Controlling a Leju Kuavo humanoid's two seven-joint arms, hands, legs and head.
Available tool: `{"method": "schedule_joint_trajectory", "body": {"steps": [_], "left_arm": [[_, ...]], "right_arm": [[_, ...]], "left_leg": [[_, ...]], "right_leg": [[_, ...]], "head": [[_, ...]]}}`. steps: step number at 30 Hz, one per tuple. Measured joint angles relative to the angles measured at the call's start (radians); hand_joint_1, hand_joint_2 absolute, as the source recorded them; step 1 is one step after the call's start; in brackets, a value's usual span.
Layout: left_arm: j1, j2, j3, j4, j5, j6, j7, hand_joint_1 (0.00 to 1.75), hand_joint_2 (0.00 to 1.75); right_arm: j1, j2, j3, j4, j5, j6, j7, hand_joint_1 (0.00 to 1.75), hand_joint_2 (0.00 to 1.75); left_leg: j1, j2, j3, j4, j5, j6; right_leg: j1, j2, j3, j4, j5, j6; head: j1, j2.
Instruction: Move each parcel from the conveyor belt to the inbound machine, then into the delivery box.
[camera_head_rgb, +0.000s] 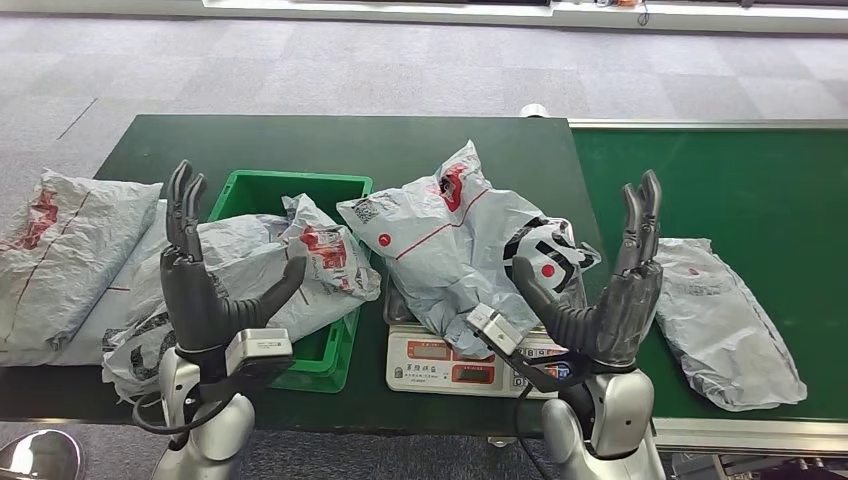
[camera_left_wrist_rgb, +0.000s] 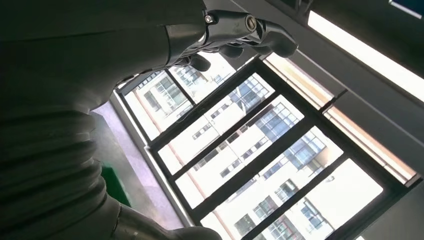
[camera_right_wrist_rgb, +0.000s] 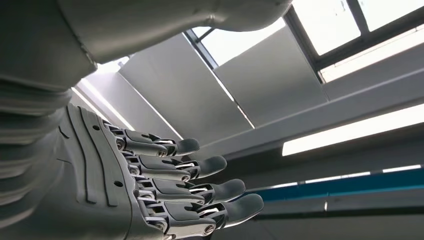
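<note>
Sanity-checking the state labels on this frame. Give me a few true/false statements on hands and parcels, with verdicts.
1. Both hands are raised, holding nothing: left hand, right hand. True.
2. The scale is bare. False: a grey parcel lies on it.
3. One parcel on the belt lies on the conveyor belt. True.
4. The green bin is empty. False: a bagged parcel lies in and over it.
</note>
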Motion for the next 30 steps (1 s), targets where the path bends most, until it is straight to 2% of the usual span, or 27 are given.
{"method": "schedule_joint_trajectory", "body": {"steps": [9,17,24,30], "left_arm": [[-0.200,-0.014,-0.050,0.357,-0.115,-0.087,0.044,0.00,1.75],[-0.275,-0.034,-0.081,0.511,-0.126,-0.106,0.024,0.00,1.75],[-0.349,-0.099,-0.169,0.727,-0.225,-0.127,0.009,0.00,1.75],[-0.371,-0.146,-0.245,0.868,-0.275,-0.139,0.009,0.00,1.75]], "right_arm": [[0.009,0.020,-0.010,-0.157,-0.037,0.000,-0.012,0.00,1.75],[0.003,0.039,-0.012,-0.171,-0.057,0.001,-0.044,0.00,1.75],[-0.009,0.059,-0.012,-0.160,-0.083,0.002,-0.062,0.00,1.75],[-0.008,0.068,-0.015,-0.158,-0.102,0.002,-0.088,0.00,1.75]], "left_leg": [[0.000,0.000,0.000,0.000,0.001,0.000],[0.000,-0.001,-0.001,0.000,0.001,0.000],[-0.001,-0.001,-0.001,0.001,0.001,0.000],[-0.001,-0.001,-0.002,0.000,0.001,0.000]], "right_leg": [[0.000,0.000,0.000,0.000,0.001,0.000],[0.000,0.000,-0.001,0.000,0.001,0.000],[-0.001,0.000,0.000,0.000,0.001,0.000],[-0.001,0.000,-0.001,0.000,0.001,0.000]], "head": [[0.000,0.000],[0.000,0.000],[0.000,0.000],[0.000,0.000]]}}
